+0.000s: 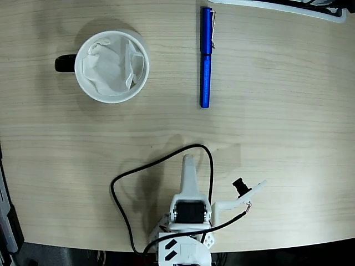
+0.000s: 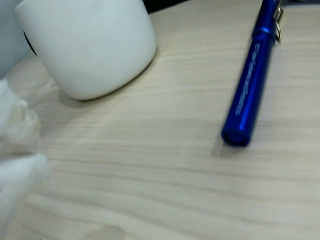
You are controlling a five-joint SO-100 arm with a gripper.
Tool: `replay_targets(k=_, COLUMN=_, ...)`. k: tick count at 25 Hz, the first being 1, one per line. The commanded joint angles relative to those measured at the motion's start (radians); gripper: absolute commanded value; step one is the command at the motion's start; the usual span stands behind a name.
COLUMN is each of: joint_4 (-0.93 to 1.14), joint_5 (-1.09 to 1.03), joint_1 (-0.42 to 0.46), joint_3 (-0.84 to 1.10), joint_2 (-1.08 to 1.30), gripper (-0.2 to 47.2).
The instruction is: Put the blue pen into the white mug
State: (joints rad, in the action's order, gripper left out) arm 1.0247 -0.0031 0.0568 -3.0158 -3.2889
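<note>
Blue pen [image 1: 206,56] flat on table, well beyond hand [image 1: 189,163], untouched.

one blue pen [image 1: 206,56], one white mug [image 1: 112,66]

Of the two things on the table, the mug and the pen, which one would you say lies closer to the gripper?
The blue pen: its lower end reaches further down the table toward the arm in the fixed view, while the white mug stands upright further left.
</note>
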Motion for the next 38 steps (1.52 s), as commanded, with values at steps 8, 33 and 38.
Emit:
replay_targets(k=8, joint_4=0.018, joint_5=-0.058, joint_1=-0.048, joint_3=0.281, joint_2=0.229, gripper=0.0)
replay_targets(k=33, joint_4=0.141, joint_5=-1.0, joint_1=-0.17, joint_3=1.106, joint_2=1.161, gripper=0.0)
replay_targets(k=38, joint_4=0.16, joint_5=-1.062, joint_1=-0.207, joint_3=1.35, joint_2=1.422, gripper=0.0)
